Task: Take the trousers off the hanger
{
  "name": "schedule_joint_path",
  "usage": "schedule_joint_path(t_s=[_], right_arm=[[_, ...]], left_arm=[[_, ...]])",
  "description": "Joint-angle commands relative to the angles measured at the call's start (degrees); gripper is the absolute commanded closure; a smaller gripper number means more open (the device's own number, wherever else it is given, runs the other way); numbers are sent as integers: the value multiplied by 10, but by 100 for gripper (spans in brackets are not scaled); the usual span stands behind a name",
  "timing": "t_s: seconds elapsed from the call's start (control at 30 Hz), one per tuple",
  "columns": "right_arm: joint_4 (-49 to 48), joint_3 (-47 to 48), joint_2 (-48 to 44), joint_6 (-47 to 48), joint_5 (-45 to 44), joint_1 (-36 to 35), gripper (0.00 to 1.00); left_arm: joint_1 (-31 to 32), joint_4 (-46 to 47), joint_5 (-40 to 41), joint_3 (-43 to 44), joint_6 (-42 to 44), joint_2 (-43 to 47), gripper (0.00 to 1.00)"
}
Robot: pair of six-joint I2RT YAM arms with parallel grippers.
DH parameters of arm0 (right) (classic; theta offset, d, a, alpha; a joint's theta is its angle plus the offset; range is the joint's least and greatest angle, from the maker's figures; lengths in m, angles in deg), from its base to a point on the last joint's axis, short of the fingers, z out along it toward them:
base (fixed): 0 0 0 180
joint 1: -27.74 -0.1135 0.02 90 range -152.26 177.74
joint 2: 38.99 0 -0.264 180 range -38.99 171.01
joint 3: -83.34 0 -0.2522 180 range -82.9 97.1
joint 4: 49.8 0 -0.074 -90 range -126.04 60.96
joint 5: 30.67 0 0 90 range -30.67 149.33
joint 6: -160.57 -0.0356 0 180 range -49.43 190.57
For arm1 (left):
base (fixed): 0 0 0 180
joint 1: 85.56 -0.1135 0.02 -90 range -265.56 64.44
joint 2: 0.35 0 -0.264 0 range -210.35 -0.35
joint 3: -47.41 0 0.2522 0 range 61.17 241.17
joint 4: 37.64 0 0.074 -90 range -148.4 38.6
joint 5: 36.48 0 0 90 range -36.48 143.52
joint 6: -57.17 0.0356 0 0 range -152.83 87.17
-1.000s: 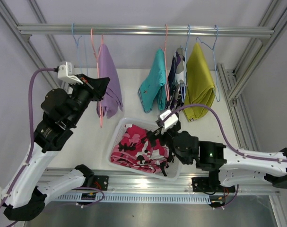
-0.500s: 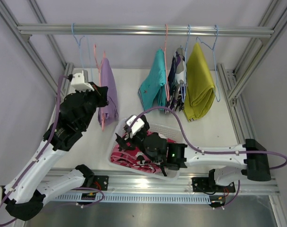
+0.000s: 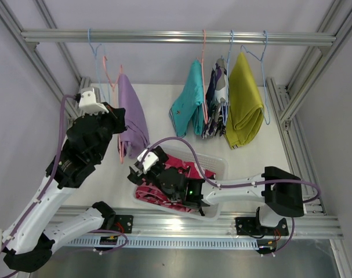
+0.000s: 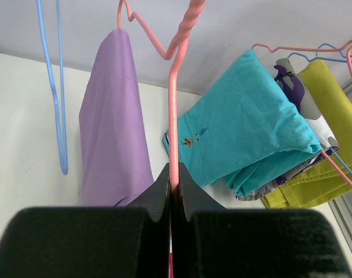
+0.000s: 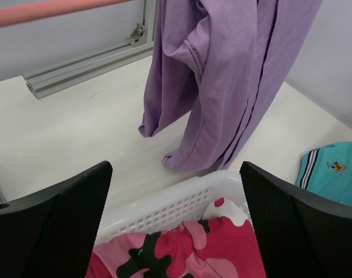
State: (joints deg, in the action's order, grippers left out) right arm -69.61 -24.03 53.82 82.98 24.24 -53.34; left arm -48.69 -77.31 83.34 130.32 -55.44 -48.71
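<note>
Pinches pink hanger (image 4: 173,116) in left hand (image 4: 174,180), just right of lilac trousers (image 4: 112,127). Holds right hand (image 5: 176,174) spread above basket (image 5: 164,209).

You have a white table (image 3: 158,107) with one white perforated basket (image 3: 215,162) sitting directly on it, near the front edge around the middle, and an aluminium frame rail (image 3: 278,101) along its right side.

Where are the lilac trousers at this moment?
The lilac trousers hang at the left of the top view, on the pink hanger that the left gripper holds, beside an empty blue hanger, beyond the basket.
</note>
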Motion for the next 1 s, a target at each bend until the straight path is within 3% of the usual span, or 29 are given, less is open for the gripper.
schedule_joint_path(t_s=[0.0, 0.73, 0.97], right_arm=[[-70, 41, 26, 30, -10, 7, 3], [-196, 97, 147, 160, 4, 72, 1], [-192, 114, 164, 170, 27, 89, 1]], left_arm=[[4, 34, 11, 39, -13, 12, 100], [-1, -5, -18, 50, -32, 21, 100], [-18, -7, -46, 50, -40, 20, 99]])
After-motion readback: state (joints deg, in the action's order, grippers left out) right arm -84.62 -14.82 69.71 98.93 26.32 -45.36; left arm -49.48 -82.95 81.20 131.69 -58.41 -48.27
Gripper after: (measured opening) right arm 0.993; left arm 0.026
